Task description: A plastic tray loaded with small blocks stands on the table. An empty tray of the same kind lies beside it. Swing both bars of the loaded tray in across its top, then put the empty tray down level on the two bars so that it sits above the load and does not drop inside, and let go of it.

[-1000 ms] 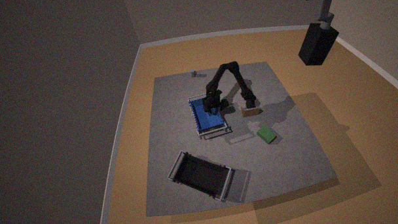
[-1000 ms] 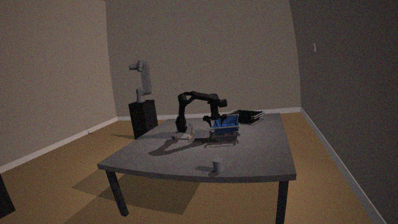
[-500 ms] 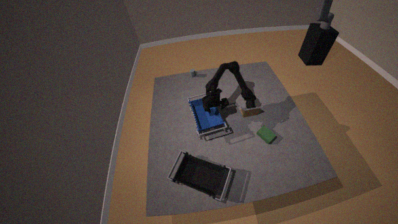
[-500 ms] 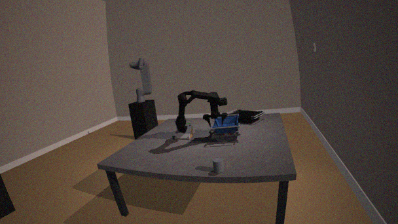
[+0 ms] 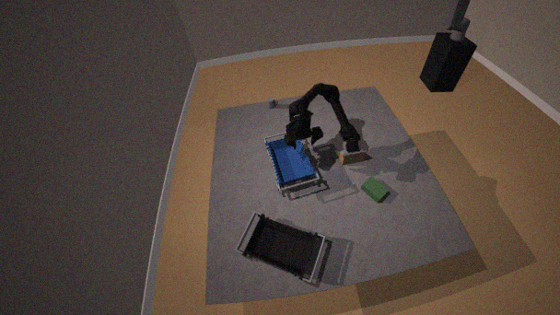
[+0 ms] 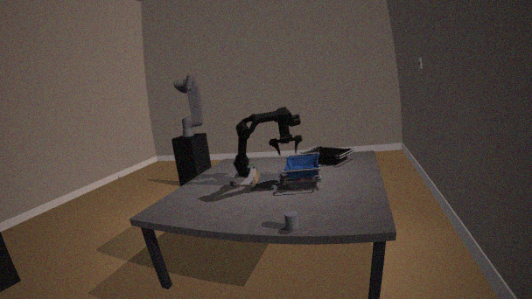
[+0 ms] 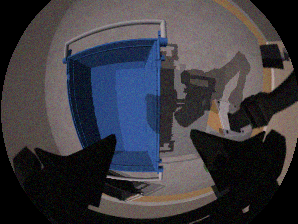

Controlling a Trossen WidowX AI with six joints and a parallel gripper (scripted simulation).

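We take the table (image 6: 350,212) first, with its plain grey top and the arm (image 5: 329,96) arched above the table's middle. A black tray (image 5: 246,234) lies well apart at the table's near edge, wire frames out over both its ends; it is too dark for us to tell what it holds. The blue tray (image 5: 295,165) is empty and rests on top of a lower tray (image 6: 297,184). We judge the lower one to be the loaded tray, though its load is hidden. From the side the blue tray looks raised above the lower tray and not sunk into it. It may lean a little, and we cannot tell for sure. A wire bar (image 5: 308,190) shows past its near end, and we cannot make out whether both bars lie under it. The gripper (image 6: 288,150) hangs just above the blue tray's far end, fingers spread wide with nothing between them and apart from the tray. We judge the step in hand to be the letting go, at the task's end. The next move calls for a straight lift clear of the rim without nudging it, then a check that the tray sits level. A green block (image 5: 375,189) lies off to the side.
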